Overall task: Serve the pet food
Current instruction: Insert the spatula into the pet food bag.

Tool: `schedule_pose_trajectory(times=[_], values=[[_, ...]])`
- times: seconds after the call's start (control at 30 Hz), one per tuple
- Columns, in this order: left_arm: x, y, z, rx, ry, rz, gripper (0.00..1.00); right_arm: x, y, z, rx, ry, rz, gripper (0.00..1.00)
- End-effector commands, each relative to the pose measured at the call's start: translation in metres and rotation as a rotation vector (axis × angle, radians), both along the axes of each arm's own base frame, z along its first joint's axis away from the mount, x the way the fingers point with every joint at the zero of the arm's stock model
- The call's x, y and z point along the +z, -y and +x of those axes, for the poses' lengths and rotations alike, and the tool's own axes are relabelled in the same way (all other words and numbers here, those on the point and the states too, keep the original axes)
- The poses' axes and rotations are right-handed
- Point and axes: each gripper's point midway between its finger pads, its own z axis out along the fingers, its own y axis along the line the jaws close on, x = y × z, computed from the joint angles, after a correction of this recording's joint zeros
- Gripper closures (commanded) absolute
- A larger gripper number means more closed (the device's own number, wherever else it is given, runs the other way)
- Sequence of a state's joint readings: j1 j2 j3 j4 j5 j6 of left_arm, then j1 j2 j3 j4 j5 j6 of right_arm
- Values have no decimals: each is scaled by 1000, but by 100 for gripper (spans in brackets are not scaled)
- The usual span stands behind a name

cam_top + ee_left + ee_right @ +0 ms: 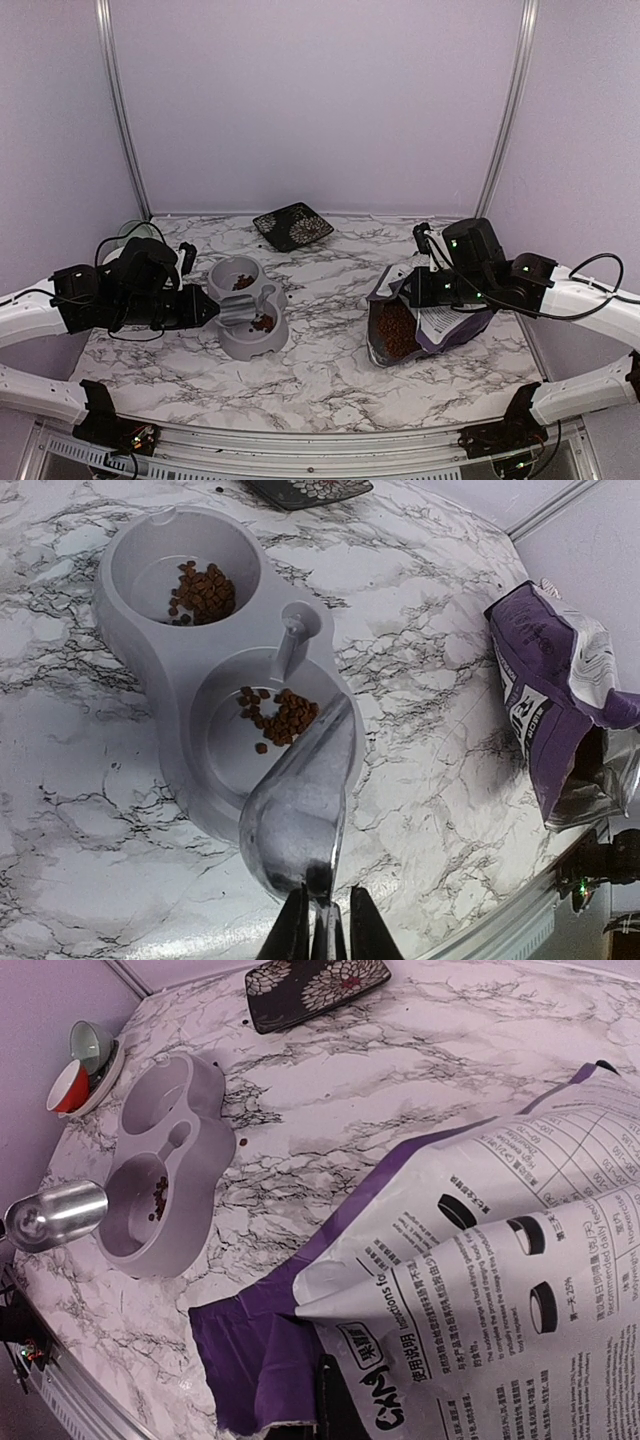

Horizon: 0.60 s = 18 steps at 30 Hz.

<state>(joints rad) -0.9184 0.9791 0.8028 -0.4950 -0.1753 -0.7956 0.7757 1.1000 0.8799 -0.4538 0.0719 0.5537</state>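
Note:
The pet food lies as small brown heaps in both wells of the grey double bowl (150, 650), one in the far well (203, 592) and one in the near well (283, 715). My left gripper (325, 905) is shut on the handle of a shiny metal scoop (300, 810). The scoop is tipped, with its lip over the near well's rim, and looks empty. At the right, my right gripper (420, 290) is shut on the purple-and-white bag (480, 1260). The bag's mouth gapes toward the front and shows more kibble (397, 330). Only one dark finger (335, 1400) shows under the bag.
A dark flower-patterned plate (293, 225) lies at the back of the marble table. Stacked small cups (78, 1065) stand at the far left behind the bowl. A stray pellet or two lie near the plate. The metal rail (300, 445) runs along the table's front edge.

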Motion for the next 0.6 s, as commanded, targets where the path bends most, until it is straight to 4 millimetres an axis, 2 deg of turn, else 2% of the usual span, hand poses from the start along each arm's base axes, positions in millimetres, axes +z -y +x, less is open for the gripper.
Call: schedule_pose_trajectory(times=[0.0, 0.27, 0.4, 0.57], values=[[29, 16, -2, -69, 48, -67, 100, 19, 9, 11, -66, 33, 25, 100], [53, 62, -12, -270, 90, -167, 100, 13, 10, 13, -78, 25, 11, 100], [65, 90, -23, -400, 109, -245, 100, 11, 11, 15, -83, 22, -2, 100], [70, 110, -37, -502, 130, -292, 100, 9, 6, 16, -75, 13, 2, 100]])
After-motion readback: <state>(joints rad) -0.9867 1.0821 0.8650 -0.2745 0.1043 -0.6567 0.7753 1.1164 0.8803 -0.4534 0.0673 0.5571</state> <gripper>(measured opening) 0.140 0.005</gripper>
